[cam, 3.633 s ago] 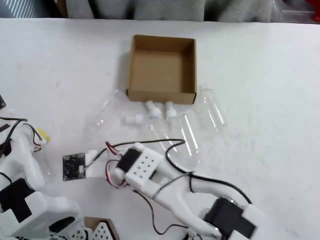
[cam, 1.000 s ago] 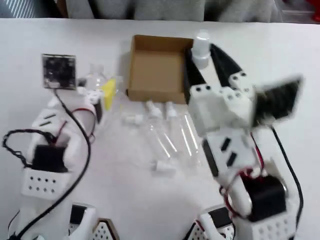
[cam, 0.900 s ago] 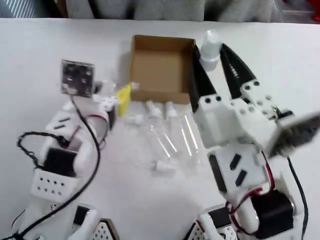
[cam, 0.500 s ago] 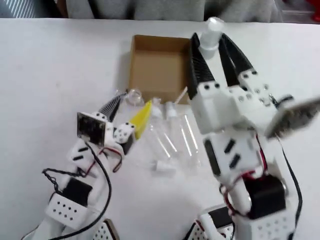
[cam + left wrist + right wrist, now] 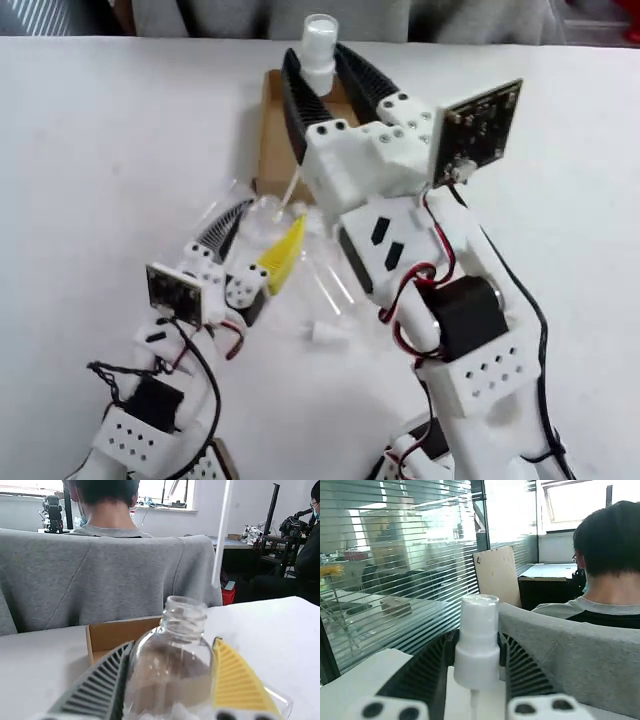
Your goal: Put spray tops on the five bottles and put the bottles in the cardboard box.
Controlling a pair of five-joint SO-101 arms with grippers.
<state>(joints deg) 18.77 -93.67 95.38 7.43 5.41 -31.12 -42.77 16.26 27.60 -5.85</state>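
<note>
Over the last 0.5 s the right arm has swung across from the box's 3 o'clock edge to above the box, carrying its load along, while the left arm has barely shifted. The right gripper (image 5: 318, 58) is clamped on a white spray top (image 5: 318, 33), its 2 black fingers pinching the collar, and the thin dip tube (image 5: 220, 535) hangs straight down from it. The left gripper (image 5: 270, 215) is closed around a clear bottle (image 5: 172, 670), held upright between the dark ribbed finger and the yellow one with the open neck uppermost. In the high view the bottle mouth sits at about 6 o'clock from the cardboard box (image 5: 270, 150), just off its near wall, and the spray top lies at roughly 12 to 1 o'clock from that mouth. Everything turns on tube and neck: both axes look near vertical, but in the left wrist view the tube's lower end sits above the neck and off toward its 1 o'clock, so it is not yet lined up and not yet inside. I judge the right arm must carry the tip over the opening before lowering. A loose spray top (image 5: 326, 333) lies on the table (image 5: 120, 150) at about 5 o'clock from the left gripper, and another clear bottle (image 5: 328, 285) lies flat between the 2 arms; neither blocks the approach, though the right arm hides most of the box.
</note>
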